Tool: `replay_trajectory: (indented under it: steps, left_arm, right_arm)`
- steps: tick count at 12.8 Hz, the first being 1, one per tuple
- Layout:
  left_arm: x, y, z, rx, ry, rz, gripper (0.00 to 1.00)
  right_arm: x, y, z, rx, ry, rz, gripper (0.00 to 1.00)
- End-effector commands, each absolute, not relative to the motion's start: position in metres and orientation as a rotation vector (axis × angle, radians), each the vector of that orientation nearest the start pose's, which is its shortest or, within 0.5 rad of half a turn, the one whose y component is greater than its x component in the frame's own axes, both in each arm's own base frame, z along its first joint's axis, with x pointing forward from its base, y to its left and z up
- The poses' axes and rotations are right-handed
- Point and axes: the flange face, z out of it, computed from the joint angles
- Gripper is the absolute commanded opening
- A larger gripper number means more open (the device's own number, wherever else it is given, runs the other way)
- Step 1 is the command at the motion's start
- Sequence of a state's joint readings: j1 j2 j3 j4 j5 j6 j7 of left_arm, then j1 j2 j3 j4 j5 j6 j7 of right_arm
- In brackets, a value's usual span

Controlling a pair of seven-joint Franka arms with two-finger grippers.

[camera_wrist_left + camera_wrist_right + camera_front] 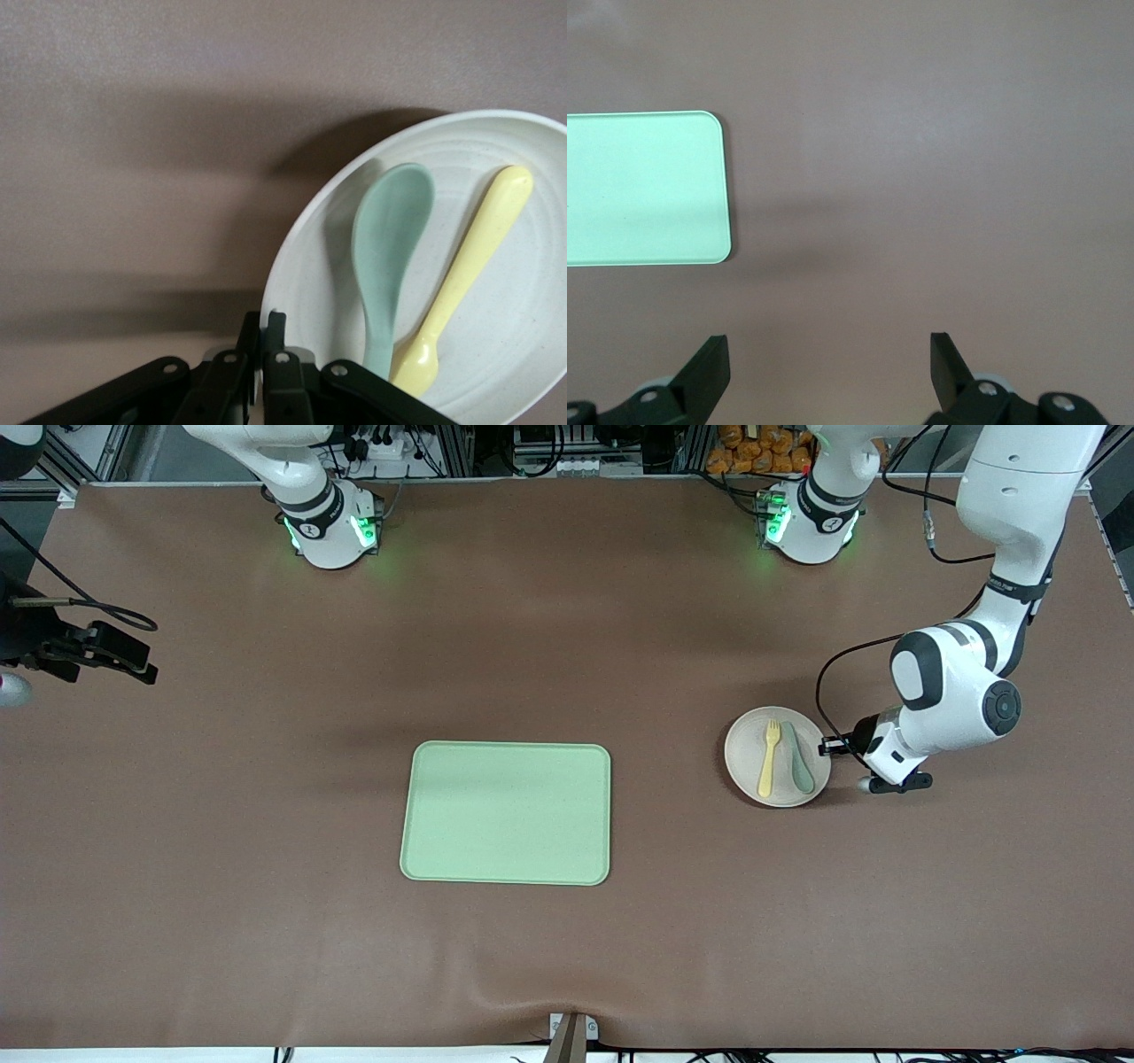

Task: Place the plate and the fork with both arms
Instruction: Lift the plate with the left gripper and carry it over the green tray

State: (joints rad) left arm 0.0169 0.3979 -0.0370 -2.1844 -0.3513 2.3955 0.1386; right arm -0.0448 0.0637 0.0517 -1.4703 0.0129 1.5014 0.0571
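The beige plate (778, 788) lies on the table toward the left arm's end. The yellow fork (769, 757) and a teal spoon (800, 760) lie side by side on it. My left gripper (828, 746) is low at the plate's edge and shut on the rim. The left wrist view shows its fingers (276, 328) pinching the rim of the plate (310, 283), with the spoon (390, 239) and fork (469, 266) on it. My right gripper (142, 666) is open and empty, up in the air over bare table toward the right arm's end, and it also shows in the right wrist view (828, 345).
A rectangular light-green tray (507, 813) lies in the middle of the table, nearer to the front camera than the arm bases. Two corners of the tray (638, 186) show in the right wrist view. Brown table mat lies between tray and plate.
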Motion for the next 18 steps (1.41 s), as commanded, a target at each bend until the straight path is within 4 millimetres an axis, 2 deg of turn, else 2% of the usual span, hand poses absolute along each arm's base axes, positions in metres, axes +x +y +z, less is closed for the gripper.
replay_trajectory:
  steps: [1, 2, 3, 6, 7, 9, 11, 13, 14, 16, 17, 18]
  left_arm:
    - [0.552, -0.026, 0.195, -3.383, -0.173, 0.242, 0.0]
    - [0.56, -0.031, 0.202, -3.39, -0.15, 0.22, 0.0]
    - [0.571, -0.046, 0.214, -3.406, -0.111, 0.179, 0.0]
    - [0.598, -0.105, 0.247, -3.459, 0.005, 0.098, 0.0]
    - [0.609, -0.125, 0.259, -3.475, -0.019, 0.089, 0.0]
    - [0.628, -0.18, 0.274, -3.503, -0.076, 0.143, 0.0]
    - [0.641, -0.249, 0.282, -3.505, -0.201, 0.207, 0.0]
    - [0.648, -0.307, 0.277, -3.509, -0.281, 0.232, 0.0]
    - [0.647, -0.332, 0.268, -3.508, -0.304, 0.252, 0.0]
    - [0.657, -0.372, 0.259, -3.517, -0.426, 0.255, 0.0]
    - [0.653, -0.4, 0.255, -3.52, -0.46, 0.259, 0.0]
    - [0.651, -0.415, 0.248, -3.51, -0.492, 0.247, 0.0]
  right_arm:
    - [0.568, -0.002, 0.631, -3.107, 0.083, 0.063, 1.0]
    - [0.568, -0.002, 0.632, -3.106, 0.083, 0.06, 1.0]
    - [0.568, -0.003, 0.631, -3.106, 0.085, 0.063, 1.0]
    - [0.568, -0.003, 0.631, -3.105, 0.085, 0.068, 1.0]
    - [0.568, -0.004, 0.631, -3.105, 0.088, 0.065, 1.0]
    - [0.568, -0.004, 0.631, -3.105, 0.088, 0.067, 1.0]
    - [0.568, -0.004, 0.631, -3.105, 0.088, 0.067, 1.0]
    - [0.568, -0.003, 0.631, -3.105, 0.085, 0.065, 1.0]
    - [0.568, -0.003, 0.631, -3.105, 0.085, 0.065, 1.0]
    - [0.568, -0.004, 0.631, -3.105, 0.088, 0.067, 1.0]
    - [0.568, -0.004, 0.631, -3.105, 0.088, 0.067, 1.0]
    - [0.568, -0.004, 0.631, -3.105, 0.088, 0.067, 1.0]
